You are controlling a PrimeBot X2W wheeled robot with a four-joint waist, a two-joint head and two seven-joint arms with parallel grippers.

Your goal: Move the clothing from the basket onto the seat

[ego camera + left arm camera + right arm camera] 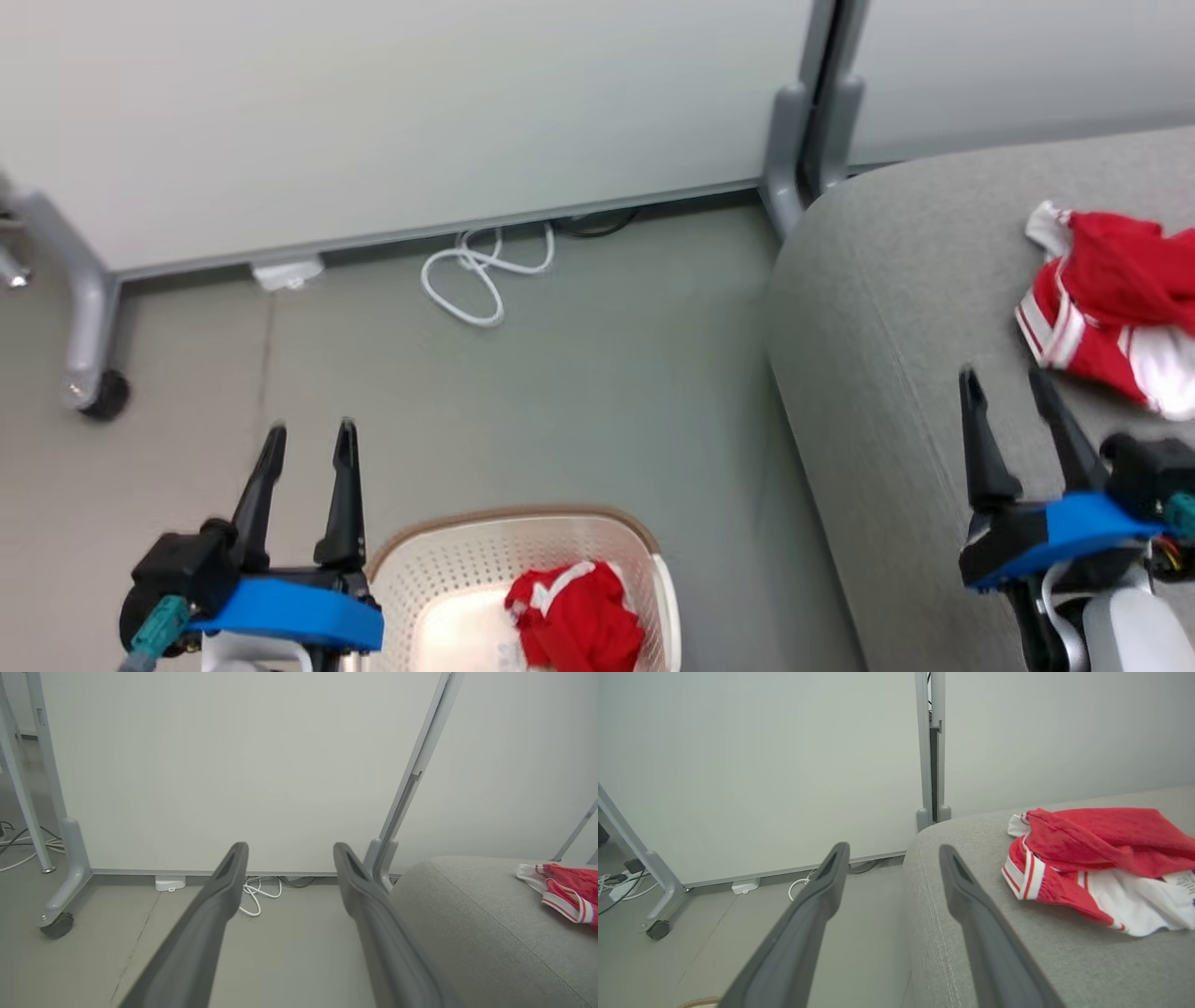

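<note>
A crumpled red garment (pixel 579 616) with white stripe trim lies in the cream basket (pixel 448 569) at the bottom centre of the head view. A second red garment (pixel 1111 299) with white lining rests on the grey seat (pixel 896 308) at the right, also seen as the garment (pixel 1097 863) and garment (pixel 567 889) in the wrist views. My left gripper (pixel 310 439) hangs open above the floor, left of the basket, with nothing between its fingers. My right gripper (pixel 1006 385) stands open over the seat (pixel 1017 952), left of the garment there.
A white partition wall on grey wheeled legs (pixel 89 317) closes the far side. A coiled white cable (pixel 481 271) and a small white box (pixel 288 273) lie on the floor at its base. Bare grey floor (pixel 597 392) spreads between basket, seat and wall.
</note>
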